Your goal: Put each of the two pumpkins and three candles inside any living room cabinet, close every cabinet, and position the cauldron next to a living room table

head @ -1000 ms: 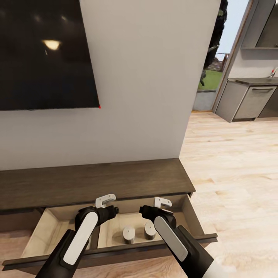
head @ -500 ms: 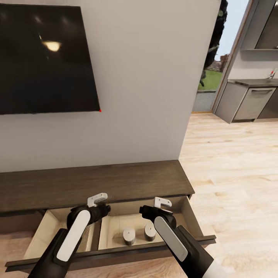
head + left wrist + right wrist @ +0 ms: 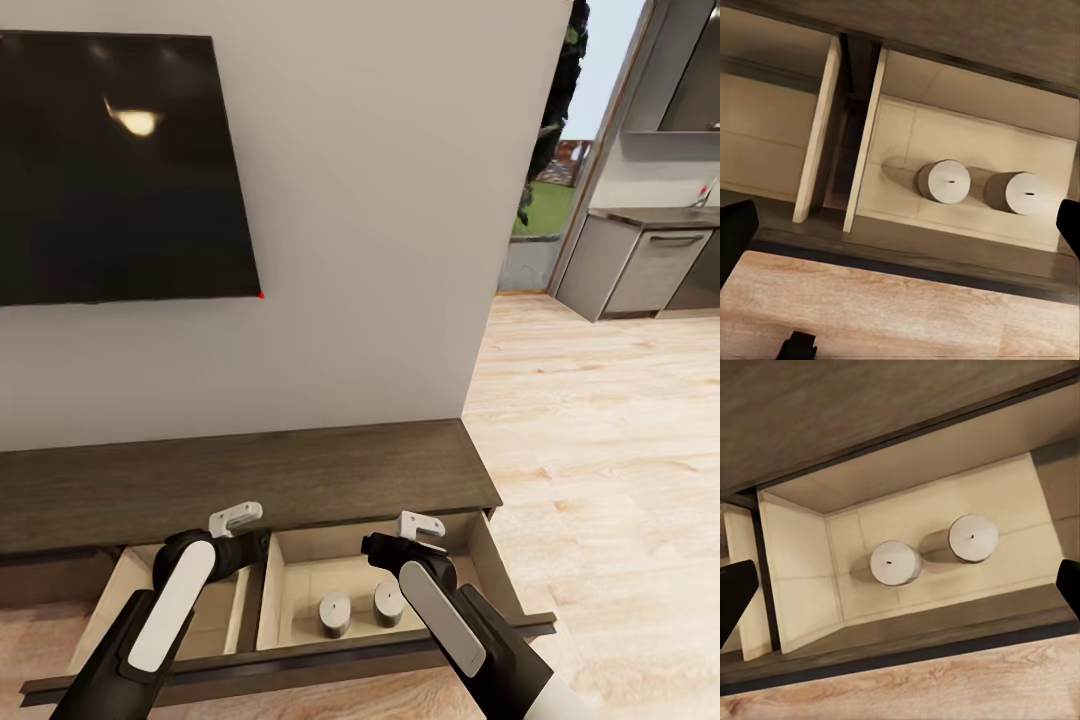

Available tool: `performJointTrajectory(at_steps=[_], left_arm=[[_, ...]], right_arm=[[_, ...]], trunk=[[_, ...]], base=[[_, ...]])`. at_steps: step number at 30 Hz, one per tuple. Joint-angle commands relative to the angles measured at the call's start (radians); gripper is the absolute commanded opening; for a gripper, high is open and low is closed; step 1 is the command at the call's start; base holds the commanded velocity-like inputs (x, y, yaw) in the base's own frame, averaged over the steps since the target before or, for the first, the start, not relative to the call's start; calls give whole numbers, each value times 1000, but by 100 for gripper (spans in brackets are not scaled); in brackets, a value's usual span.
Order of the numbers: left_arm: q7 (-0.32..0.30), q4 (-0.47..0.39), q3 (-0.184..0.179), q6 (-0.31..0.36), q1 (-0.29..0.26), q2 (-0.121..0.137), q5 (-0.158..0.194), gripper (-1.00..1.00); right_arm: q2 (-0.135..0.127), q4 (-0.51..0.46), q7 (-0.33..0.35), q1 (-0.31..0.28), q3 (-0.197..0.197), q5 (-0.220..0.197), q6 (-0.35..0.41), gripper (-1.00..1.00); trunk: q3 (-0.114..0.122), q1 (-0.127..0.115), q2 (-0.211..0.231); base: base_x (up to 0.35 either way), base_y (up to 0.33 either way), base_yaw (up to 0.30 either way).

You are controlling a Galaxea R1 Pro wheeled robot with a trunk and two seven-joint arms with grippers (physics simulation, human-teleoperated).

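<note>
The long dark-brown cabinet [image 3: 250,475] stands against the wall with two drawers pulled out side by side. Two pale round candles [image 3: 334,612] [image 3: 389,603] stand upright in the right drawer [image 3: 300,565]; they also show in the left wrist view [image 3: 943,181] [image 3: 1013,193] and the right wrist view [image 3: 894,562] [image 3: 973,538]. My left gripper [image 3: 237,518] hovers open over the bare left drawer [image 3: 215,620]. Above the right drawer's back, my right gripper [image 3: 422,524] is open, holding nothing. The pumpkins, cauldron and table are out of view.
A large black TV [image 3: 120,165] hangs on the white wall above the cabinet. Light wood floor [image 3: 600,450] runs to the right toward grey kitchen cupboards [image 3: 650,265]. The pulled-out drawer fronts [image 3: 300,660] jut toward me.
My left arm has swung left, from the divider between the drawers to above the left drawer. The view has shifted slightly. The right arm and candles have not moved.
</note>
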Motion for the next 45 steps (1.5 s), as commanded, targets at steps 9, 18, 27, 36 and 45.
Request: performJointTrajectory(at_steps=[9, 18, 27, 36, 45], left_arm=[[11, 1, 1, 8, -1, 1, 6, 100], [11, 1, 8, 9, -1, 1, 4, 100], [11, -1, 41, 10, -1, 4, 3, 100], [11, -1, 44, 10, 0, 4, 3, 100], [11, -1, 45, 10, -1, 5, 3, 100]], right_arm=[[0, -3, -8, 0, 1, -5, 1, 100], [0, -4, -9, 0, 1, -5, 2, 100], [0, -3, -9, 0, 1, -4, 2, 100], [0, -2, -9, -1, 1, -5, 2, 100], [-1, -8, -9, 0, 1, -5, 2, 100]], trunk=[[27, -35, 63], [56, -69, 126], [84, -104, 189], [112, -138, 252], [121, -150, 273]], base=[[0, 0, 0], [0, 0, 0], [0, 0, 0], [0, 0, 0], [0, 0, 1]])
